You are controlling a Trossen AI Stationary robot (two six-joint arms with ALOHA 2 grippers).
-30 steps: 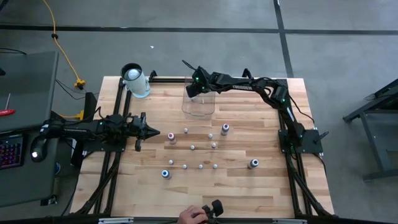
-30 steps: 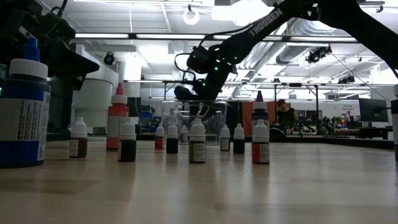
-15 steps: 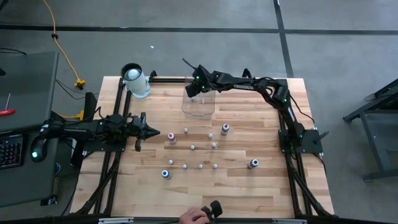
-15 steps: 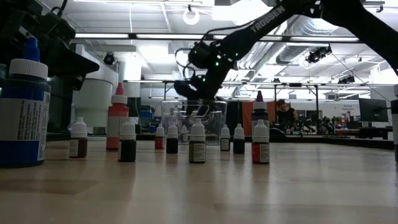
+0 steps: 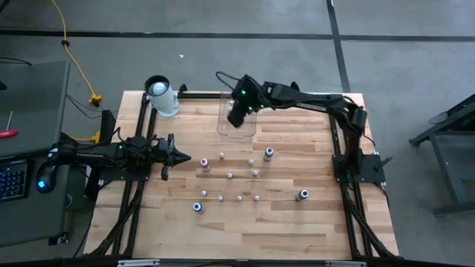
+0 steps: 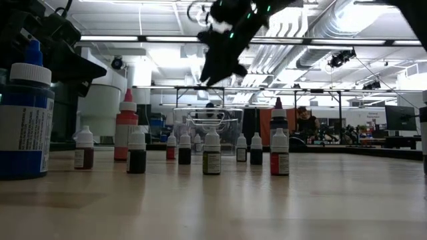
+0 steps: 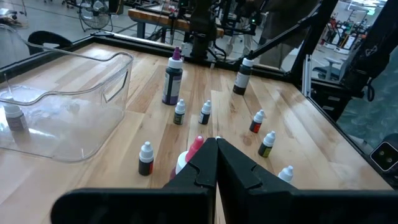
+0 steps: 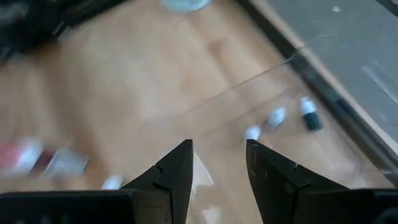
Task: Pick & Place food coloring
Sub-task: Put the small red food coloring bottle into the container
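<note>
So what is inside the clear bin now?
Inside the clear bin at least one small bottle stands near a wall; the right wrist view shows a few bottles, blurred, so no exact count.

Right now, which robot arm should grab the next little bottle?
Probably the right. The left gripper waits shut beside the pink-capped bottle, right at the group's edge. The right gripper is on the move, open and empty, high over the clear bin, though farther from the bottles on the table.

Two dark jointed arms, green indicator lights, black cabling
</note>
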